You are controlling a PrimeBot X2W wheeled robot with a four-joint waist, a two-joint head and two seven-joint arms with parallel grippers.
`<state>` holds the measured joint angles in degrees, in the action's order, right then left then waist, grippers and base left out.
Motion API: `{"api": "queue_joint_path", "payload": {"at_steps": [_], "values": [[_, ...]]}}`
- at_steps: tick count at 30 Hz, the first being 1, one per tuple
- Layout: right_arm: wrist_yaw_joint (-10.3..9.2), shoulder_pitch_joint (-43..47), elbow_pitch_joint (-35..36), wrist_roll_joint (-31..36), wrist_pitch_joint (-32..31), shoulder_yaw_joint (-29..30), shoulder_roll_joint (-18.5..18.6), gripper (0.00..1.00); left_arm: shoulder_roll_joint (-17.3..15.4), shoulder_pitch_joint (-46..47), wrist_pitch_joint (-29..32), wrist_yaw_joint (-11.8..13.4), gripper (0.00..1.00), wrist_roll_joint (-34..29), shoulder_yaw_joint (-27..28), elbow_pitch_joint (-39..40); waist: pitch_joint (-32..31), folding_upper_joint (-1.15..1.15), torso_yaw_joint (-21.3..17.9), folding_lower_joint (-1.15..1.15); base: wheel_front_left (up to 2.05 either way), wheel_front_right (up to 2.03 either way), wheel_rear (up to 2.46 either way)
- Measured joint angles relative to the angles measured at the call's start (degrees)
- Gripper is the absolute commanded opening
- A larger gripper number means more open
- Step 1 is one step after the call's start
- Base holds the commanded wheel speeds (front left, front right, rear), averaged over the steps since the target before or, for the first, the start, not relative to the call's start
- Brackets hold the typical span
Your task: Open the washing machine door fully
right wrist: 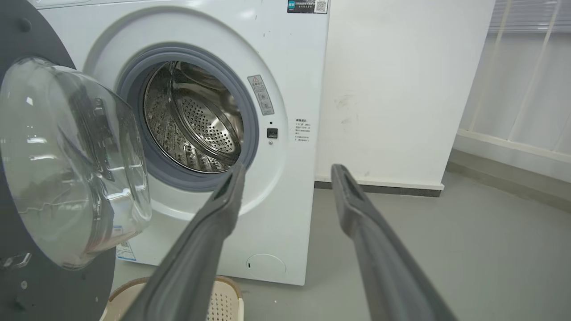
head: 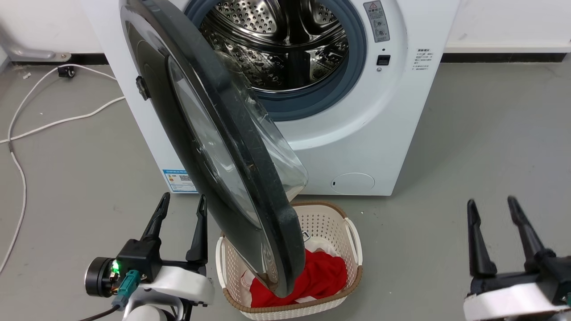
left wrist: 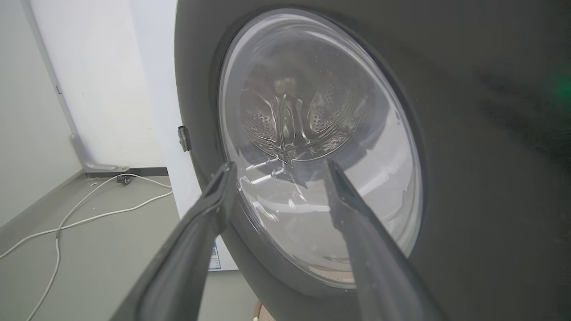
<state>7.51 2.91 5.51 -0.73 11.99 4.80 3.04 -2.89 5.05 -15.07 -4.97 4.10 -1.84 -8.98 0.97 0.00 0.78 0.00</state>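
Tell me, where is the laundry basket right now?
In the head view the cream basket sits on the floor at lower centre, before the washing machine, partly hidden by the lower edge of the open door, just right of the left pincer.

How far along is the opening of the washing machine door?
Done: the washing machine door is unlatched and swung out, roughly square to the front of the washing machine, with the drum exposed. In hand: the left gripper, fingers open, sits at the door's outer face; contact is unclear. The right gripper is open, apart. Left: probably pushing the door further back.
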Motion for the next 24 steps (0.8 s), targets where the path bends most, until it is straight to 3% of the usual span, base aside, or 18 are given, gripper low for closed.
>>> {"api": "queue_joint_path", "payload": {"at_steps": [5,18,19,20,21,24], "values": [[0.00,3.0,-1.3,-3.6,-0.4,-0.8,-0.1,1.00,0.0,0.0,0.0,0.0,1.00,-0.1,0.0,0.2,0.0,0.00,-0.1,0.00,0.00,0.00,0.00],[0.00,2.7,-3.1,-4.6,0.4,-0.5,-0.1,1.00,0.0,0.1,0.0,-0.4,1.00,-0.5,0.1,0.2,0.5,0.00,-0.5,0.00,0.00,0.00,0.00],[0.00,2.6,-3.2,-4.7,0.4,-0.5,-0.1,1.00,0.0,0.2,0.0,-0.4,0.89,-0.5,0.2,0.2,0.5,0.00,-0.5,0.00,0.00,0.00,0.00],[0.00,2.6,-3.3,-4.9,0.4,-0.5,-0.1,1.00,0.0,0.2,0.0,-0.4,0.39,-0.4,0.1,0.2,0.5,0.00,-0.5,0.00,0.00,0.00,0.00],[0.00,2.6,-3.4,-5.0,0.5,-0.6,-0.1,1.00,0.0,0.2,0.0,-0.4,0.00,-0.4,0.2,0.3,0.6,0.00,-0.5,0.00,0.00,0.00,0.00],[0.00,2.5,-3.5,-5.1,0.6,-0.6,-0.1,1.00,0.0,0.2,0.0,-0.4,0.00,-0.4,0.2,0.7,0.6,0.00,-0.5,0.00,0.00,0.00,0.00]]}}
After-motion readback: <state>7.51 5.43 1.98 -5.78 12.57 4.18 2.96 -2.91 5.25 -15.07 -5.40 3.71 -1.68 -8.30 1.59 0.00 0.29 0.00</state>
